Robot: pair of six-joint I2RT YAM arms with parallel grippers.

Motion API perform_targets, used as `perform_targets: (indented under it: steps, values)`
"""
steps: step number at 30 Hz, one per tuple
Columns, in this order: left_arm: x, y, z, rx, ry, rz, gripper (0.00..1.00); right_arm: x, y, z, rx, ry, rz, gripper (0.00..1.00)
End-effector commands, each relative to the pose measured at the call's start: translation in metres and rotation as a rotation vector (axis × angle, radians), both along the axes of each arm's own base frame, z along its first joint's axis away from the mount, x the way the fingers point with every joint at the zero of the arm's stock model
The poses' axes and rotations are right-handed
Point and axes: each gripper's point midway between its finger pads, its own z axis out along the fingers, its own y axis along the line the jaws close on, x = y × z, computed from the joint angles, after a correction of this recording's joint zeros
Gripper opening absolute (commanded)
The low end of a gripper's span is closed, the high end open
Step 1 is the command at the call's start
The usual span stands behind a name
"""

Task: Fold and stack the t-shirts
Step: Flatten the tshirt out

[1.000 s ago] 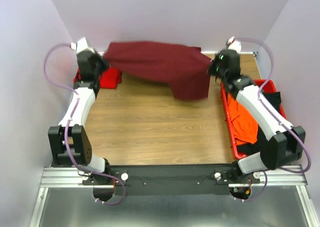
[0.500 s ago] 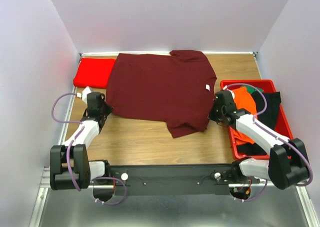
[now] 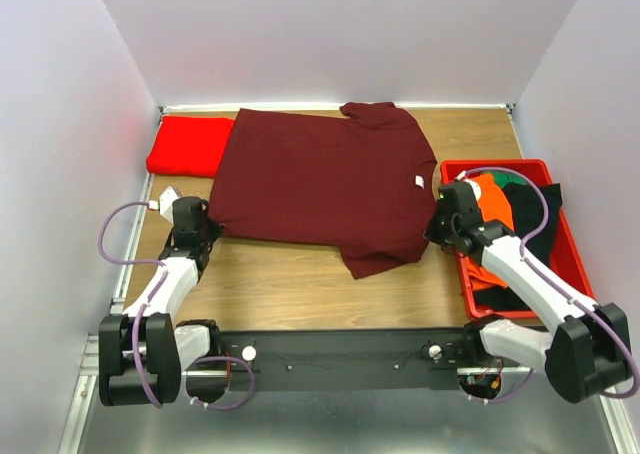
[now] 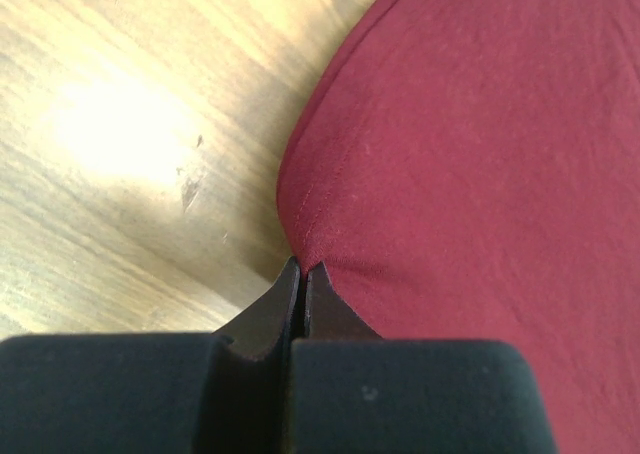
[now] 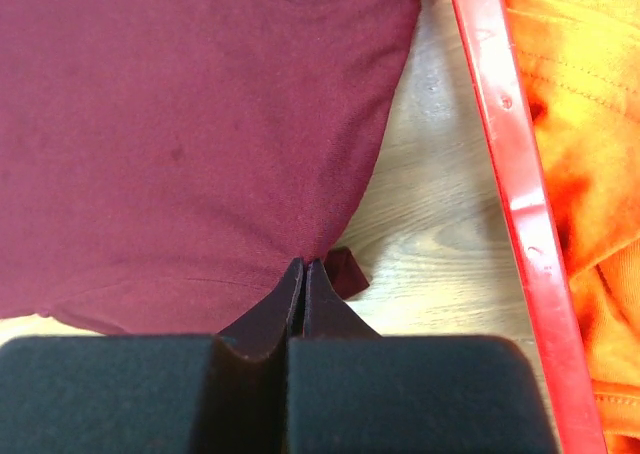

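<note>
– While the maroon t-shirt (image 3: pixel 320 179) lies spread on the bench (image 3: pixel 300 284), left hand (image 4: pixel 303 269) and right hand (image 5: pixel 303 264) each pinch shut on its near edge.
– Thin bites, those. An uneven pull could slip one free, or snag cloth on the red bin (image 5: pixel 500 174).

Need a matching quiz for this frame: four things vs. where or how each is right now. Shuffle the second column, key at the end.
Things
1. maroon t-shirt
2. red t-shirt
3. orange garment
4. left gripper

States
a. in the red bin
b. shut on the maroon t-shirt's edge
c. spread flat on the table
d. folded at the table's far left

Pairs: 1-c, 2-d, 3-a, 4-b
</note>
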Motion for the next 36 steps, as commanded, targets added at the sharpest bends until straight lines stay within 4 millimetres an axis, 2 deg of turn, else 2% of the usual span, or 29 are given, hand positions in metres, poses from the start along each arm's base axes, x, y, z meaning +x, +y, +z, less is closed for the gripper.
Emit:
perform_targets:
  steps: [1,4,6,7,8,9,10,12,14,16,17,18,20,21,22,23,26,28,30,33,35,36]
  values:
    - [-0.001,0.008,-0.002,0.016,-0.003,0.041,0.00,0.008,-0.008,0.002,-0.056,0.034,-0.042,0.03]
    - [0.003,0.007,0.000,0.020,-0.010,0.027,0.06,0.021,-0.010,0.002,-0.096,0.038,-0.051,0.10]
    - [0.005,0.006,0.001,0.021,-0.017,0.019,0.08,0.035,-0.007,0.012,-0.100,0.017,-0.048,0.15]
    - [0.005,0.006,0.002,0.017,-0.019,0.019,0.09,0.038,-0.007,0.008,-0.113,0.032,-0.043,0.18]
    - [0.005,0.005,0.002,0.015,-0.021,0.018,0.10,0.043,-0.006,0.012,-0.112,0.026,-0.041,0.30]
    - [0.005,0.004,0.002,0.012,-0.026,0.015,0.18,0.049,-0.002,0.014,-0.111,0.024,-0.031,0.40]
    - [0.006,0.004,0.003,0.010,-0.029,0.011,0.22,0.050,0.000,0.016,-0.107,0.024,-0.018,0.55]
    - [0.005,0.002,0.003,0.005,-0.035,0.005,0.25,0.048,0.002,0.018,-0.095,0.017,0.000,0.60]
    - [0.003,0.002,0.001,0.001,-0.036,0.006,0.25,0.043,0.004,0.027,-0.078,-0.010,0.010,0.61]
    - [0.001,0.001,-0.001,-0.003,-0.038,0.003,0.25,0.031,0.012,0.025,-0.063,-0.008,0.043,0.60]
    - [0.000,0.000,-0.002,-0.005,-0.038,0.003,0.25,0.025,0.018,0.025,-0.043,-0.003,0.055,0.60]
    - [0.000,0.000,-0.003,-0.006,-0.037,0.001,0.25,0.016,0.032,0.027,-0.029,-0.011,0.095,0.60]
    - [0.000,0.000,-0.005,-0.006,-0.031,0.003,0.25,0.001,0.046,0.020,-0.030,0.004,0.099,0.57]
    - [0.000,0.000,-0.005,-0.004,-0.030,-0.002,0.25,-0.014,0.068,0.017,-0.030,0.006,0.166,0.56]
    - [0.000,-0.001,-0.005,-0.007,-0.030,-0.004,0.25,-0.023,0.074,0.008,-0.033,0.025,0.156,0.54]
    - [0.000,-0.002,-0.003,-0.008,-0.036,-0.010,0.25,-0.037,0.091,-0.001,-0.045,0.048,0.211,0.51]
    - [0.000,-0.001,0.000,-0.007,-0.047,-0.009,0.25,-0.057,0.112,-0.022,-0.093,0.079,0.263,0.43]
    - [0.000,-0.001,0.003,-0.005,-0.059,-0.006,0.25,-0.061,0.119,-0.037,-0.156,0.097,0.283,0.43]
    - [0.001,-0.001,0.004,-0.004,-0.060,-0.010,0.25,-0.065,0.134,-0.039,-0.176,0.082,0.323,0.44]
    - [0.001,-0.002,0.004,-0.005,-0.059,-0.014,0.25,-0.067,0.148,-0.054,-0.221,0.088,0.379,0.44]
    - [0.001,-0.003,0.005,-0.005,-0.060,-0.021,0.25,-0.067,0.152,-0.059,-0.241,0.089,0.391,0.44]
    - [0.002,-0.003,0.005,-0.008,-0.062,-0.022,0.25,-0.068,0.153,-0.068,-0.266,0.106,0.398,0.44]
